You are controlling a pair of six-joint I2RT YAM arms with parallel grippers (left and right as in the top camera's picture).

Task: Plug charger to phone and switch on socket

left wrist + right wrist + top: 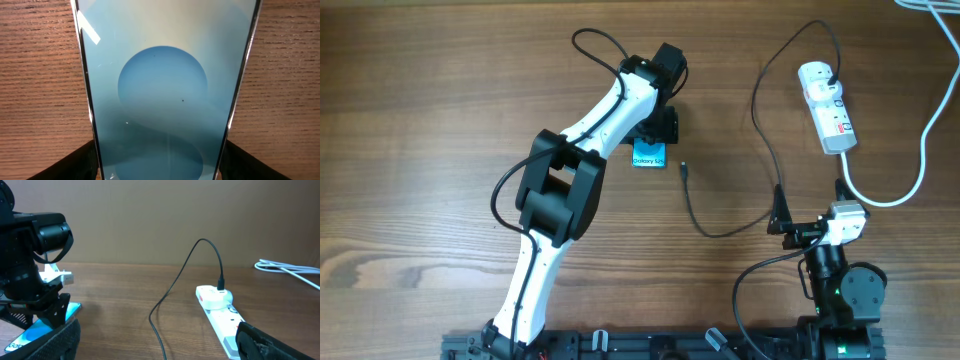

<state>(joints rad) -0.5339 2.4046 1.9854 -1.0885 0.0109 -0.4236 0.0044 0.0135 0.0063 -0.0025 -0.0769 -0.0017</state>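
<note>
The phone (649, 155) lies flat on the wood, its cyan screen filling the left wrist view (160, 100). My left gripper (655, 125) (157, 167) is down over it, with a black finger (75, 162) pressed against each long edge. The charger's connector tip (684, 170) lies loose to the right of the phone. Its black cable (760, 110) (165, 300) loops up to the plug (832, 75) (221, 285), which sits in the white socket (827, 108) (220, 312). My right gripper (810, 205) (160, 340) stands open near the cable's low loop, holding nothing.
The socket's thick white cord (920, 150) (290, 269) curves along the right edge of the table. My left arm (570, 170) stretches diagonally across the middle. Bare wood lies left of the arm.
</note>
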